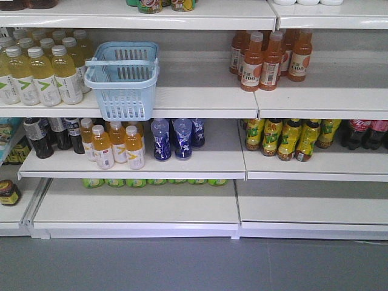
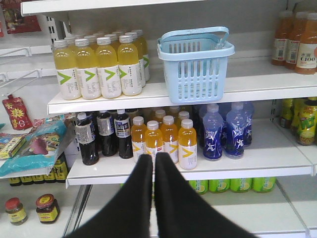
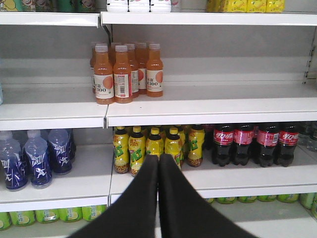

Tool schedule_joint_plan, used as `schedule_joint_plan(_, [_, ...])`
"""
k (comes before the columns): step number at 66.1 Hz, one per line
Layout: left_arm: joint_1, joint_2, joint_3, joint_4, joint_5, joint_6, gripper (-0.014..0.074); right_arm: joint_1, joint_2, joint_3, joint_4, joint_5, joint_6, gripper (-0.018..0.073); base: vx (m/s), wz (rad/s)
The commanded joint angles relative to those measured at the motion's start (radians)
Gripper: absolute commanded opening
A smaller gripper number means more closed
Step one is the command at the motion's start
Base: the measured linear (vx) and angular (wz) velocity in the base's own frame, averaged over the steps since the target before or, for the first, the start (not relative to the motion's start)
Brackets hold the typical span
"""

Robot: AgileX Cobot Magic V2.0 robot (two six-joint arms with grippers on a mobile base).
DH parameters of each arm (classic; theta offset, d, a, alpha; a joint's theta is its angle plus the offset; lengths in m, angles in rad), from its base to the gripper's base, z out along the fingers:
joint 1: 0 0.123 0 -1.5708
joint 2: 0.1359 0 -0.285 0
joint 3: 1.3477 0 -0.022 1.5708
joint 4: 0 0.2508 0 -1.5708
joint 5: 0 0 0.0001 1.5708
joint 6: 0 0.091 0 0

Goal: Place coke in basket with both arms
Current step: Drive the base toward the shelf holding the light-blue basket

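Since neither pincer carries anything, you are at the very start: no coke is in the basket and every step is left to do.

Far left on the middle shelf [image 1: 200,91], the pale yellow bottles [image 1: 42,70] stand packed together. The basket [image 1: 123,91] sits just beside them, upright at the shelf's front edge, and one handle seems to lie across its mouth. Your left pincer [image 2: 153,157] has its fingers pressed together on nothing, and it points at the orange bottles [image 2: 163,139] one shelf lower.

Right of the basket the shelf runs bare up to the amber bottles [image 1: 267,60], so you have room to come in from that side. The board above hangs low, so judge your headroom over the rim as tight.

Your right pincer [image 3: 158,157] is likewise closed and empty, facing the yellow-green bottles [image 3: 148,148]. Further right stand dark cola bottles [image 3: 250,144] with red labels. These are the coke bottles, so you need not search for them first.
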State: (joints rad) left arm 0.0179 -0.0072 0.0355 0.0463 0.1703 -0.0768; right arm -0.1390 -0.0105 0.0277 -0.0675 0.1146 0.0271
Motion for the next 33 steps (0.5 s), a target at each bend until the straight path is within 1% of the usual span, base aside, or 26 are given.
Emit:
schedule_joint_plan(1, [-0.003,-0.019,-0.034,-0.008,-0.078,-0.002,-0.0006,-0.008,-0.014,0.008,-0.008,-0.066,-0.004,-0.001,0.08,0.0])
schedule_joint_plan(33, [-0.003,-0.019,-0.034,-0.008,-0.078,-0.002,-0.0006,-0.008,-0.014,0.008,-0.008,-0.066,-0.004,-0.001,0.08,-0.01])
